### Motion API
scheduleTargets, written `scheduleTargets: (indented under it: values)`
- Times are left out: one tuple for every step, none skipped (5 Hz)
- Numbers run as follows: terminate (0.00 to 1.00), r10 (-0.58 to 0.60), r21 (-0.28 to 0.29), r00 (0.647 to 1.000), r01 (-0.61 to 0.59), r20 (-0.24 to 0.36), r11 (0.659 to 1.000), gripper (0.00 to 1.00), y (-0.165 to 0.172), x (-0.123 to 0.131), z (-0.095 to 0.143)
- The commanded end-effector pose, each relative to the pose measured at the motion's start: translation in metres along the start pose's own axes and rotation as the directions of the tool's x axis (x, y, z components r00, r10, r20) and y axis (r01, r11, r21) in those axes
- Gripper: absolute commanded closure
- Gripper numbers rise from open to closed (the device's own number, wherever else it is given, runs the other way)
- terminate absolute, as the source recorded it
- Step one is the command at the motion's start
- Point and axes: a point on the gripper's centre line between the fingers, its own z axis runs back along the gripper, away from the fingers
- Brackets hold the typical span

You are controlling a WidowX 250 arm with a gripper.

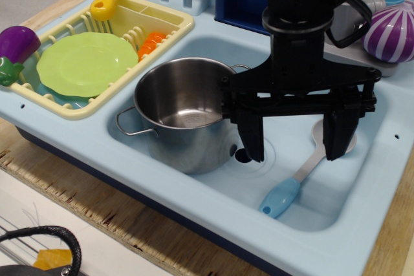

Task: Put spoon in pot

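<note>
No brand, label or writing is being shown on anything in view.

The spoon is lying on the floor of the sink, to the right of the pot and apart from it. Its long axis is running diagonally: the light-blue handle is pointing toward the front edge of the worktop, with its end resting low against the sink's front wall, while the grey-white neck is rising toward the back right. The round bowl is being largely hidden behind one finger of the tool, so its facing cannot be told.

The tool is being held above the sink with its two black fingers spread wide and nothing gripped between them. One finger is hanging beside the pot's right wall, over the drain; the other is hanging over the spoon's bowl end. Whether that finger is touching the spoon cannot be told.

The pot is standing upright in the left part of the sink, open mouth up, with one wire handle facing the front left and the other showing at the back rim. Nothing is seen inside it.

A yellow rack is sitting toward the left edge of the worktop, and a green plate is lying in it. A yellow utensil is resting at the rack's back corner and an orange piece beside the plate. A purple eggplant is leaning at the rack's left end. A purple-and-white striped object is sitting near the back right corner.
</note>
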Motion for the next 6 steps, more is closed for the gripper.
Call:
scheduleTargets:
  values:
    - [0.0,0.0,0.0,1.0,0.0,0.0,1.0,0.0,0.0,0.0,0.0]
    - [0.0,-0.025,0.038,1.0,0.025,0.002,0.999,0.0,0.003,0.001,-0.005]
    - [0.0,0.015,0.071,1.0,-0.015,0.004,0.997,0.0,0.004,0.002,-0.014]
    - [0.0,0.009,0.066,0.999,-0.006,-0.043,0.998,0.0,0.006,0.004,-0.021]
    - [0.0,0.008,0.054,0.997,-0.004,-0.074,0.999,0.0,0.009,0.003,-0.03]
    - [0.0,0.011,0.049,0.995,-0.006,-0.103,0.999,0.0,0.011,0.003,-0.039]
